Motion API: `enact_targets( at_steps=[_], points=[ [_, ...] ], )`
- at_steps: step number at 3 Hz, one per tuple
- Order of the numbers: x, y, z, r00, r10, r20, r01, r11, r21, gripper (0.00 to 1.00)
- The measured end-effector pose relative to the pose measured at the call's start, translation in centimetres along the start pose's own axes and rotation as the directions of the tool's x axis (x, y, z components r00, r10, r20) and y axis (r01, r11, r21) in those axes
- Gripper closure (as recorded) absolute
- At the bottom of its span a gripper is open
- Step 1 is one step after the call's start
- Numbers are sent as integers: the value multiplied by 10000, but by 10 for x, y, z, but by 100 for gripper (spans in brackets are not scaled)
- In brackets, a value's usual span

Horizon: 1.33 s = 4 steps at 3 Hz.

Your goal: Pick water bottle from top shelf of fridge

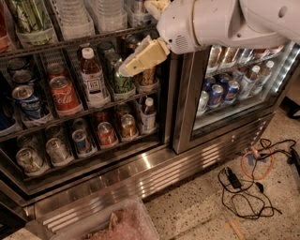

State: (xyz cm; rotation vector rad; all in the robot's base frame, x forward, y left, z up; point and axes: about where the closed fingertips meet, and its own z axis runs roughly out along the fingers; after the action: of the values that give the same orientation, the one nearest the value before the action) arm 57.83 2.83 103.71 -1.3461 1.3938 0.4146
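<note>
The fridge (140, 171) stands with its left section exposed. Clear ribbed water bottles (75, 16) stand side by side on the top shelf (70, 43), their tops cut off by the frame's upper edge. My gripper (136, 37) hangs in front of the right end of that shelf, to the right of the bottles. One cream finger (140, 58) points down-left over the cans of the shelf below, and the other (157, 5) shows at the top edge. The gripper is open and holds nothing. My white arm (220, 21) crosses the upper right.
A white-capped bottle of brown drink (93, 75), a Coca-Cola can (63, 93) and other cans fill the lower racks. A shut glass door (234, 75) covers the right section. Cables (248, 183) lie on the speckled floor. A clear bin (117, 225) sits at the bottom.
</note>
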Motion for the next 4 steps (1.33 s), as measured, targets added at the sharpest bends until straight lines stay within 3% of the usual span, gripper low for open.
enact_targets(
  at_steps=[4],
  points=[
    [-11, -14, 34, 9941, 123, 1079, -151, 9996, 249, 0]
  ],
)
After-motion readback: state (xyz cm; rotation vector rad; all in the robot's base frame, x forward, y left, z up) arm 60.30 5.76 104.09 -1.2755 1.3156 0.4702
